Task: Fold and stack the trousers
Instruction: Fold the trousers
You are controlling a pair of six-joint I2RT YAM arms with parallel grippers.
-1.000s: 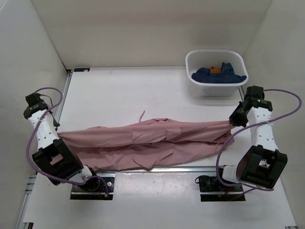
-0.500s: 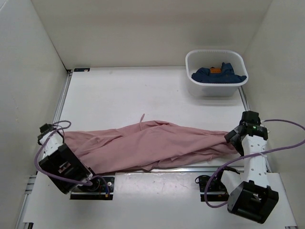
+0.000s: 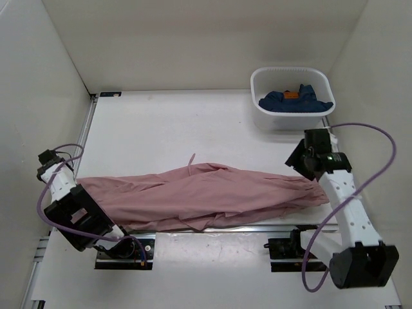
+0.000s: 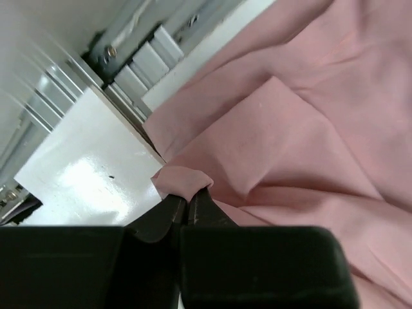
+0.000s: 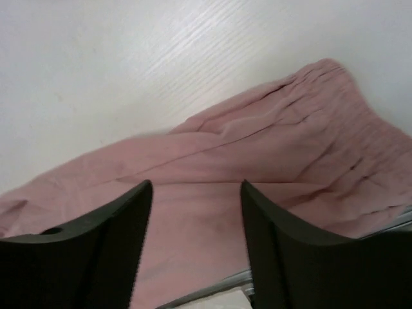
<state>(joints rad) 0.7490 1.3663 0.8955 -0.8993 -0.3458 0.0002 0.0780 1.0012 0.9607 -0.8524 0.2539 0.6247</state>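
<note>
Holding the trousers (image 3: 199, 196) stretched along the table's (image 3: 161, 122) near edge.
My left wrist view alone shows the left gripper (image 4: 188, 201) clamped on a pink fold; my right wrist view shows the right gripper (image 5: 196, 190) spread apart, above the gathered end.

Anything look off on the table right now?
Yes: the trousers lie bunched and wrinkled, their near edge draped onto the metal rail by the arm bases. Left gripper pinches one end; right gripper is open.

The trousers (image 3: 206, 196) are thin, matt pink cloth, softly creased. The table (image 3: 161, 129) is smooth white board with faint grain. The tub (image 3: 290, 122) looks like white plastic.
</note>
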